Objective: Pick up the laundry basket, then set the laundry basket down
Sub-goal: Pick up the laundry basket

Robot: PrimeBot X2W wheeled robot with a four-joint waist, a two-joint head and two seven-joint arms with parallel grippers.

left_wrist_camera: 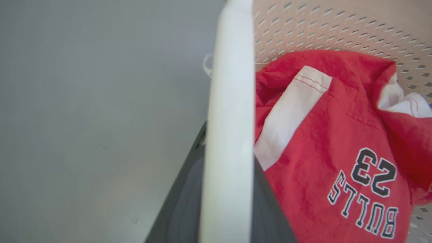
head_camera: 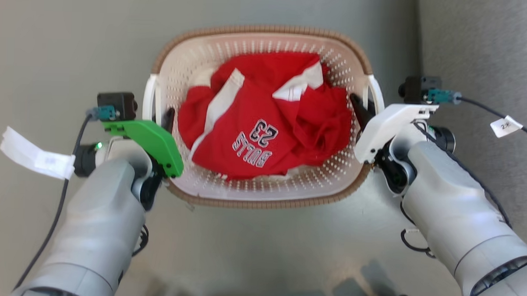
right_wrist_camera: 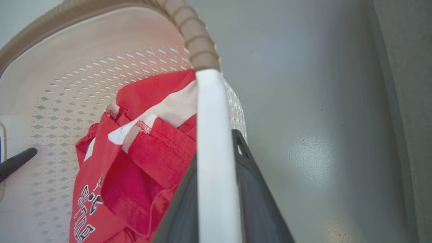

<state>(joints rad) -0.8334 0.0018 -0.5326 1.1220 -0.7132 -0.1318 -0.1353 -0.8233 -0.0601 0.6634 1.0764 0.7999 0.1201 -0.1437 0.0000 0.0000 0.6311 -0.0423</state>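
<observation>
The laundry basket [head_camera: 262, 194], cream with perforated walls and a brown woven-look rim, sits centred in the head view on a grey floor, with a crumpled red jersey [head_camera: 264, 126] inside it. My left gripper [head_camera: 159, 117] is shut on the basket's white left handle [head_camera: 150, 96], with one dark finger inside the wall. My right gripper [head_camera: 365, 108] is shut on the white right handle [head_camera: 375, 96]. In the left wrist view the handle [left_wrist_camera: 229, 118] runs between my two dark fingers [left_wrist_camera: 179, 209]. The right wrist view shows the same with its handle [right_wrist_camera: 214, 152] and fingers [right_wrist_camera: 256, 202].
A grey fabric-covered surface [head_camera: 481, 63] rises along the right side of the grey floor [head_camera: 74, 36]. Cables with white paper tags [head_camera: 37, 155] hang from both wrists. Shadows fall on the floor at the bottom edge.
</observation>
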